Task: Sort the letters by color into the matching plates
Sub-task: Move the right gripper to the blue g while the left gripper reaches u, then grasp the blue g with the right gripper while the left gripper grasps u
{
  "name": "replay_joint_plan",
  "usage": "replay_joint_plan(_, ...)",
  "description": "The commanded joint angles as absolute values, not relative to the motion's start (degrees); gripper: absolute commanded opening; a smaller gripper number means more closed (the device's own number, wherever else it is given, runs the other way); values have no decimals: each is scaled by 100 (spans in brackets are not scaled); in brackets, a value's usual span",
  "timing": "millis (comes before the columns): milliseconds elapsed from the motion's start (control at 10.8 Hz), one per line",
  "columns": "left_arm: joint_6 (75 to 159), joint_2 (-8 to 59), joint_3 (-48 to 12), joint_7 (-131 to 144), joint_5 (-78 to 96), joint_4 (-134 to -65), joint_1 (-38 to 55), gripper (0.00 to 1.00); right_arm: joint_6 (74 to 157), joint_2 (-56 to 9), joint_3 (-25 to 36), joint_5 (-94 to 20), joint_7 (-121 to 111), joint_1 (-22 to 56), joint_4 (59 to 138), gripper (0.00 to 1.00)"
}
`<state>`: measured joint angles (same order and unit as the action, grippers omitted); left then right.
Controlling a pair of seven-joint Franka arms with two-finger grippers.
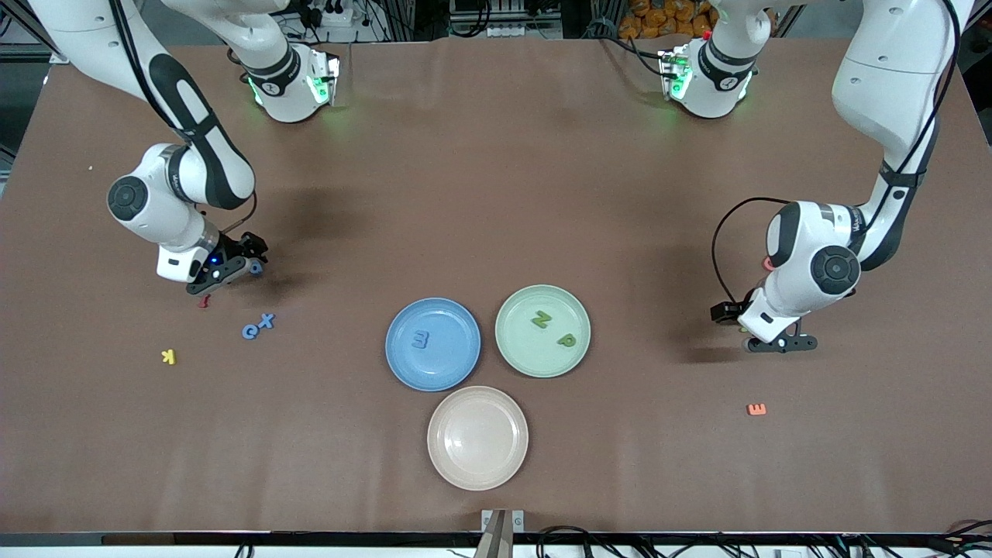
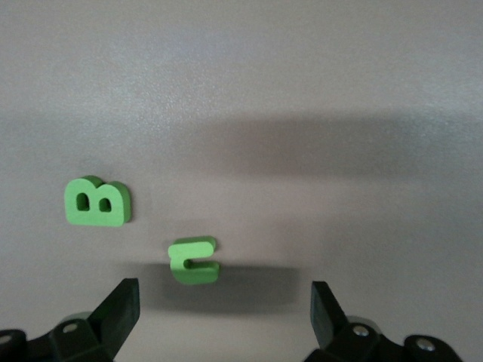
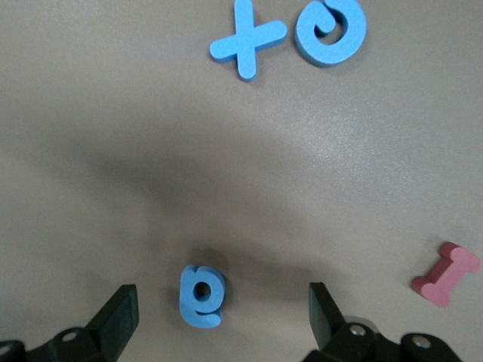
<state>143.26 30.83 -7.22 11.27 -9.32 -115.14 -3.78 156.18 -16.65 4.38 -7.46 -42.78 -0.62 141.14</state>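
Observation:
My right gripper (image 1: 245, 260) (image 3: 223, 317) is open, low over the table at the right arm's end, with a small blue letter (image 1: 256, 268) (image 3: 201, 296) lying between its fingers, untouched. A blue X (image 1: 266, 320) (image 3: 247, 41) and a blue G (image 1: 249, 332) (image 3: 330, 29) lie nearer the front camera. My left gripper (image 1: 775, 342) (image 2: 225, 317) is open, low over a small green letter (image 2: 194, 260), with a green B (image 2: 98, 203) beside it. The blue plate (image 1: 451, 362) holds one blue letter (image 1: 421, 339). The mint green plate (image 1: 525, 350) holds a green N (image 1: 541, 318) and P (image 1: 566, 339).
An empty beige plate (image 1: 477, 465) sits nearer the front camera than the two plates. A red I (image 1: 204, 302) (image 3: 446, 274) and a yellow K (image 1: 168, 356) lie near my right gripper. An orange E (image 1: 756, 409) lies near my left gripper.

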Motion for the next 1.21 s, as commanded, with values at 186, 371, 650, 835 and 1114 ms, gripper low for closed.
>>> replay_joint_plan(186,14703,3243,-765,1055,-993,-11531,-527,100,15864,-1740,352,-782,-4342,-167,14256,86)
replay_joint_plan(371,14713,3252,-765,1055,-993,-11531,-527,100,15864,-1740,352,-782,-4377,-167,14299,74)
replay_joint_plan(650,14730,3269,-782,1272,-845,-11540,-597,1,15873,-1740,360,-774,-4395,-176,14335,64)
replay_joint_plan(835,14827,3269,-782,1353,-791,-11540,-580,0,15873,-1758,352,-773,-4395,-176,14326,57)
replay_joint_plan(1114,14827,3261,-782,1371,-791,-11540,-580,0,15882,-1793,352,-773,-4395,-193,14317,47)
